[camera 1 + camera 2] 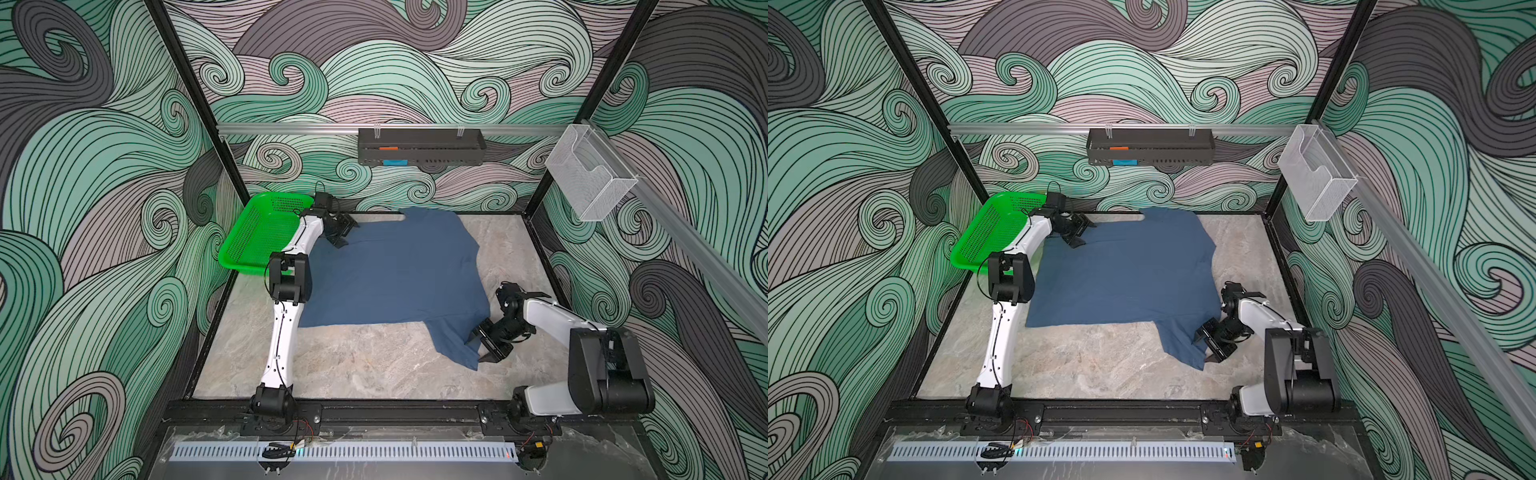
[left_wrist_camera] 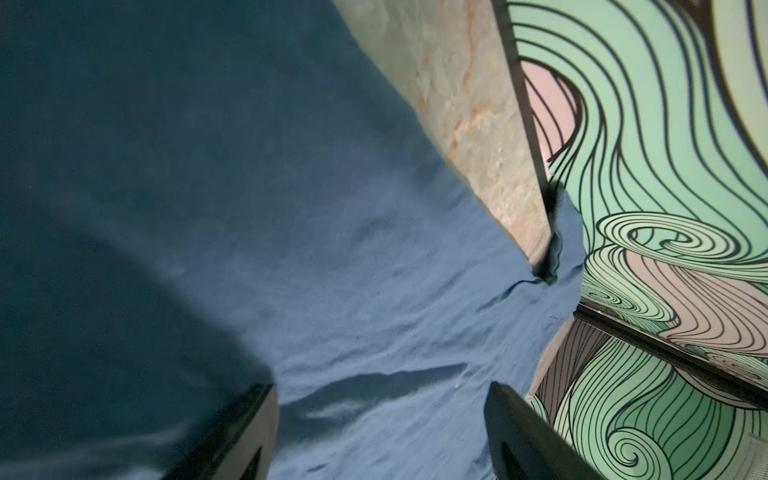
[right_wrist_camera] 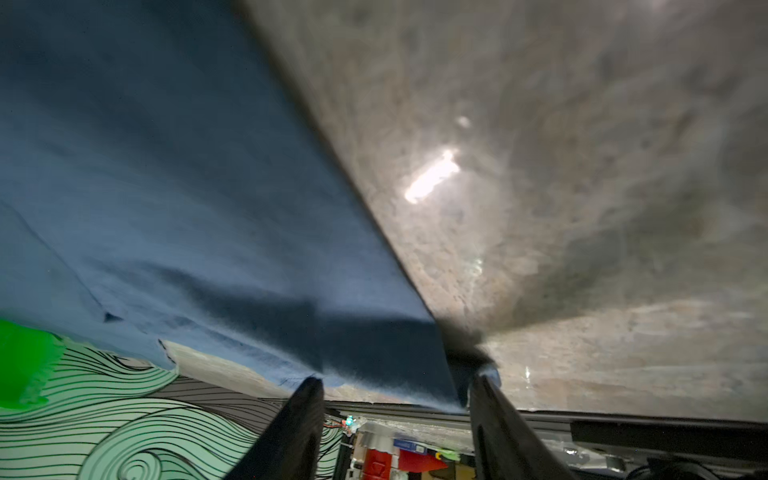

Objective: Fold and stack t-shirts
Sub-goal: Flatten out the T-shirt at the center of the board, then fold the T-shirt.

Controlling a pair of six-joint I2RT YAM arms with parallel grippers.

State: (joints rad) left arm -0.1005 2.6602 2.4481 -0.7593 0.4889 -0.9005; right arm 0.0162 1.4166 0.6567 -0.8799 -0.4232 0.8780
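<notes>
The slate-blue t-shirt (image 1: 395, 270) lies spread flat across the middle of the marble table (image 1: 353, 374), with one sleeve (image 1: 453, 345) trailing out toward 5 o'clock. My right gripper (image 1: 477, 351) sits at that sleeve's outer edge, jaws apart and astride the hem. In the right wrist view the cloth runs between the two fingers (image 3: 299, 424) and is not yet pinched. My left gripper (image 1: 345, 237) is low over the shirt's far corner at 11 o'clock, just beside the green basket (image 1: 232, 257), with its jaws also apart and nothing held.

I judge the step in hand to be taking the sleeve for a first fold inward. To do it well, I want the fingers pushed far enough past the hem to catch both layers, kept low against the table, and closed firmly before any lift — a shallow bite would let soft cloth slip out. After that I'd carry the sleeve low and slow toward 11 o'clock, so the body doesn't drag.
</notes>
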